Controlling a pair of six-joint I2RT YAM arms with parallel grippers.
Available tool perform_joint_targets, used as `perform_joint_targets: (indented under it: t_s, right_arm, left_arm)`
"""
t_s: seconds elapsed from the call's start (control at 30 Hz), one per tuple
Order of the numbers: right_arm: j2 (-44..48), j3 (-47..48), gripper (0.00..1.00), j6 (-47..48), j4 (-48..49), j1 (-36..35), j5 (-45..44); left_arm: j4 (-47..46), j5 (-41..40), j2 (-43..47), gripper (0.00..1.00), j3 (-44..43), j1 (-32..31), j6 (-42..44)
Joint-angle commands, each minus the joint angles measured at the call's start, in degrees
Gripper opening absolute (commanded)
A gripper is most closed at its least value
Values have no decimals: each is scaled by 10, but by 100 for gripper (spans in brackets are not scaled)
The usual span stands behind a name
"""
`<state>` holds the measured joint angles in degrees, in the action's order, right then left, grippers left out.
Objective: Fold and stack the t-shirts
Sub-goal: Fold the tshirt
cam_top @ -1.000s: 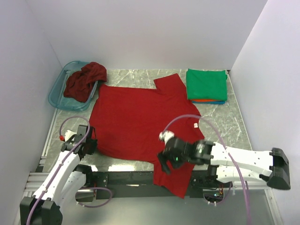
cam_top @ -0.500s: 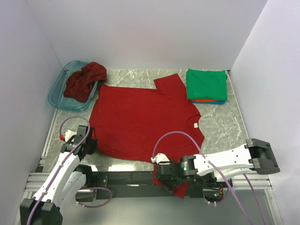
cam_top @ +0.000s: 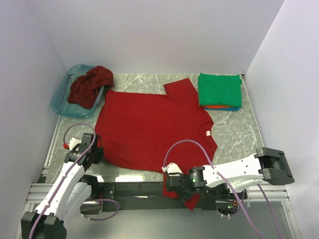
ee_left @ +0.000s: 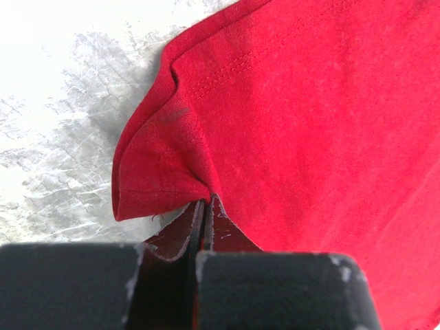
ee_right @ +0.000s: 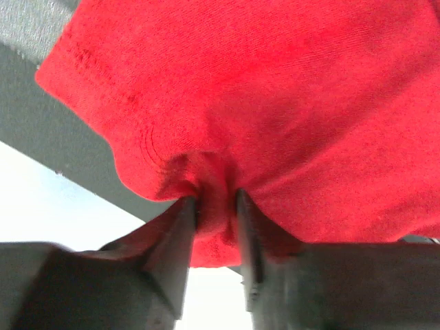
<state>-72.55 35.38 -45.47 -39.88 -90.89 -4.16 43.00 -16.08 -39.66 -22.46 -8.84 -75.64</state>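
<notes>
A bright red t-shirt (cam_top: 149,129) lies spread flat on the marble table, one sleeve hanging over the front edge. My left gripper (cam_top: 95,149) is shut on its near-left corner; the left wrist view shows the cloth (ee_left: 309,103) pinched at the tips of that gripper (ee_left: 204,206). My right gripper (cam_top: 172,185) is low at the front edge on the hanging sleeve. In the right wrist view a bunched fold of red cloth (ee_right: 275,89) sits squeezed between the jaws of this gripper (ee_right: 216,203). A maroon t-shirt (cam_top: 89,84) lies crumpled in the basket. A folded green t-shirt (cam_top: 219,89) tops a stack with orange-red and blue edges (cam_top: 219,107).
The teal plastic basket (cam_top: 61,102) stands at the back left against the wall. White walls close in the table on three sides. A black rail (cam_top: 134,189) runs along the front edge under the hanging sleeve. Bare marble (cam_top: 234,132) shows right of the shirt.
My right arm dropped from above the shirt to the front edge and its jaws closed onto the hanging sleeve. The left gripper stayed shut on its corner.
</notes>
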Motion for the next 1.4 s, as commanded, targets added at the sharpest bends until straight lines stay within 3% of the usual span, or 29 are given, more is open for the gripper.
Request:
perform_joint_targets:
  t_s: [0.0, 0.03, 0.07, 0.3, 0.33, 0.47, 0.77, 0.93, 1.37]
  right_arm:
    - [-11, -7, 34, -26, -28, 3, -51]
    - [-9, -1, 24, -29, -35, 6, -67]
    - [-7, 4, 19, -30, -42, 12, -77]
    - [80, 42, 6, 15, -107, 111, -116]
    - [90, 49, 0, 23, -109, 144, -117]
    - [115, 83, 0, 79, -113, 224, -113]
    - [61, 179, 0, 165, -108, 359, -115]
    - [20, 244, 0, 185, -127, 403, -161]
    - [-67, 349, 0, 254, -136, 506, -177]
  left_arm:
    - [-15, 5, -8, 0, -14, -2, 18]
    - [-16, 4, -12, 0, -17, -2, 21]
    - [-16, 4, -15, 0, -19, -2, 24]
    - [-10, 1, -34, 0, -41, -2, 32]
    - [-14, 2, -35, 0, -43, -2, 33]
    - [-34, 8, -45, 0, -50, -2, 37]
    - [-75, -3, -143, 0, -109, -2, 53]
    - [-103, -4, -191, 0, -131, -2, 63]
    - [-129, -18, -277, 0, -195, 0, 86]
